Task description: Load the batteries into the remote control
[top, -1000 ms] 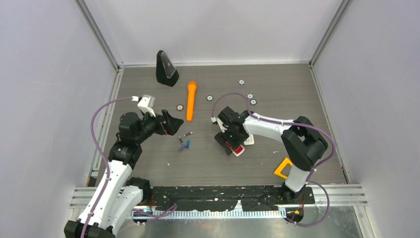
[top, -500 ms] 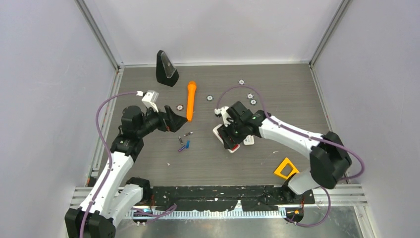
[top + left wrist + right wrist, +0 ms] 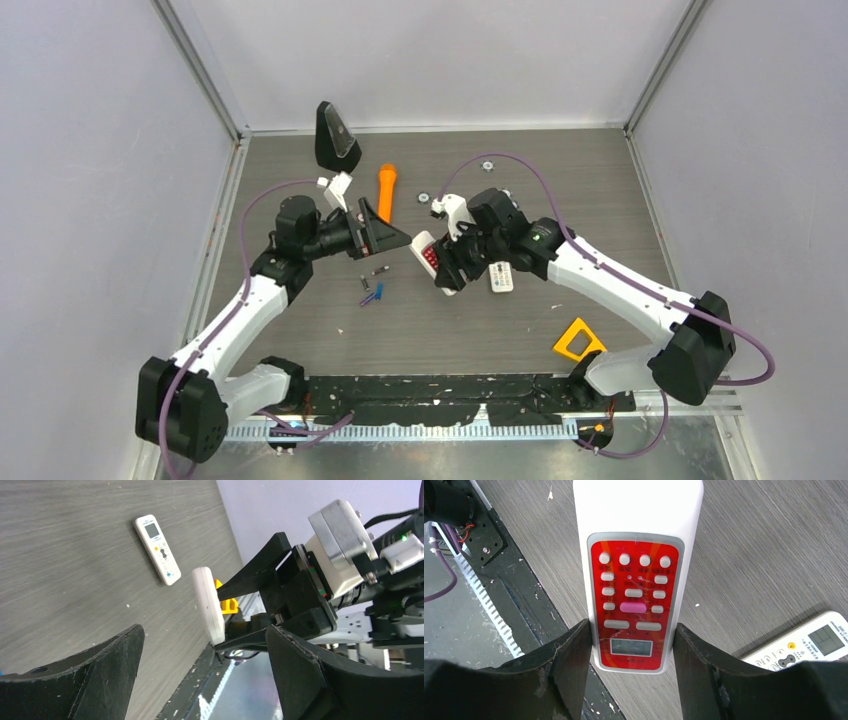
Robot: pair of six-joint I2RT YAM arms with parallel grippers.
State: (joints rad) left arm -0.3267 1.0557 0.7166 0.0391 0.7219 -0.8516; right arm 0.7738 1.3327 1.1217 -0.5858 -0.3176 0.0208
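Firmly held: red-faced remote aloft, batteries loose on the desk

The right end effector is clenched on the long edges of the red-faced remote near its display end. It holds the remote clear of the desk, button side toward its own camera. The left end effector is released, jaws spread and nothing in them. Its tips are near the remote but do not seem to touch it.

The batteries lie on the desk between the two arms. A dark grey one sits slightly apart from a blue and a purple one that lie together.

The remote looks like a light, rigid plastic shell with smooth sides that could slip, so the edge grip suits it. That grip also leaves the back free, which is probably where the battery bay is. I cannot tell whether its cover is on. The batteries are hard, tiny and round, so they will likely roll. Each is best pinched across the middle of its barrel.

The captions on the red panel are tiny characters I cannot read. A second remote, white, lies on the desk, and the print under its screen is also too small to read. No brand is legible.
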